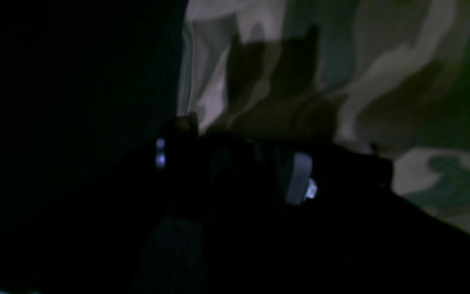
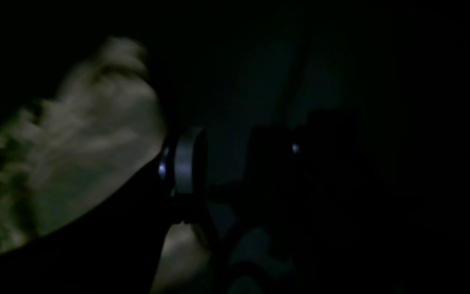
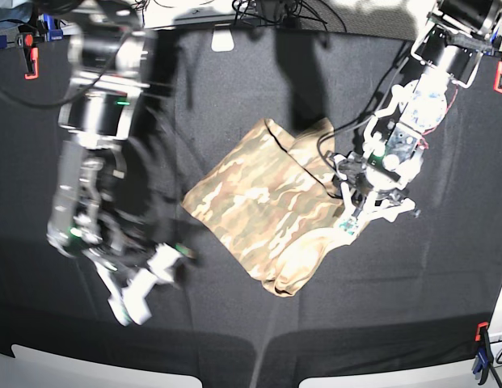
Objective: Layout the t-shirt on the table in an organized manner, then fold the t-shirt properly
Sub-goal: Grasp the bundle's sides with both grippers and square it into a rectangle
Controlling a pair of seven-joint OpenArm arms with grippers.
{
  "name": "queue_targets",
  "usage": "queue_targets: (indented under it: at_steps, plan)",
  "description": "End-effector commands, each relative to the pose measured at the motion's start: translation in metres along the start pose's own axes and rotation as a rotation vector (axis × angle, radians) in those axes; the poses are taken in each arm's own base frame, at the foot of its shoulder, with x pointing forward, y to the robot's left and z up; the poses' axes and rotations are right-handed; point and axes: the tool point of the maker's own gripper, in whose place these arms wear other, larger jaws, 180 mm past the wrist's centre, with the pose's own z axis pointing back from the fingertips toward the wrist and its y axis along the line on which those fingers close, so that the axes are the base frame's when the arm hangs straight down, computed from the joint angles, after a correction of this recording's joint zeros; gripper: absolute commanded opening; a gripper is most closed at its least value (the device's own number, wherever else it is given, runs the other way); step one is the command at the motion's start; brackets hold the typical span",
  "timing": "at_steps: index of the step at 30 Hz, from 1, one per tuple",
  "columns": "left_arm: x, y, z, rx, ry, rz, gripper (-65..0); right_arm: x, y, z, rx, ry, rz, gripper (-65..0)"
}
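The camouflage t-shirt point(image 3: 259, 202) lies partly folded and rumpled in the middle of the black table point(image 3: 234, 97). My left gripper point(image 3: 353, 218) sits at the shirt's right edge, its pale fingers spread. In the left wrist view the shirt point(image 1: 382, 81) fills the upper right, and the two fingers cast separate shadows on it above the dark left gripper point(image 1: 235, 143). My right gripper point(image 3: 145, 283) is blurred over bare table to the lower left, well apart from the shirt. In the right wrist view its fingers point(image 2: 186, 163) stand apart with nothing between them, and the shirt point(image 2: 88, 134) shows at the left.
Red clamps point(image 3: 29, 61) point(image 3: 499, 77) hold the cloth at the back corners. Another red clamp point(image 3: 479, 331) is at the front right. Cables point(image 3: 259, 10) lie along the back edge, with a white tag point(image 3: 222, 40) near them. Both wrist views are very dark.
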Motion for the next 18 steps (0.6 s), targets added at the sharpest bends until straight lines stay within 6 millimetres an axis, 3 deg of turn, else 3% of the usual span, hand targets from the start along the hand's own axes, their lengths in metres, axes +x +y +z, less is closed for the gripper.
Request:
queue_targets:
  at_steps: [1, 6, 12, 18]
  plan:
    - [0.018, 0.015, 0.002, 0.031, -0.049, 0.0, -35.4, 0.019, -0.005, 0.004, 0.002, -0.053, 0.012, -40.5]
    - [0.031, 0.027, 0.002, 0.053, -0.071, -0.004, -35.4, -0.017, 0.008, -0.005, 0.042, 0.032, -0.032, -40.5]
    - [0.039, 0.037, 0.002, 0.071, -0.075, -0.009, -35.4, -0.071, 0.063, -0.022, 0.169, 0.186, 0.023, -40.5]
    - [0.026, 0.055, 0.004, 0.159, 0.006, -0.084, -35.4, -0.081, 0.095, -0.017, 0.256, 0.176, 0.008, -40.5]
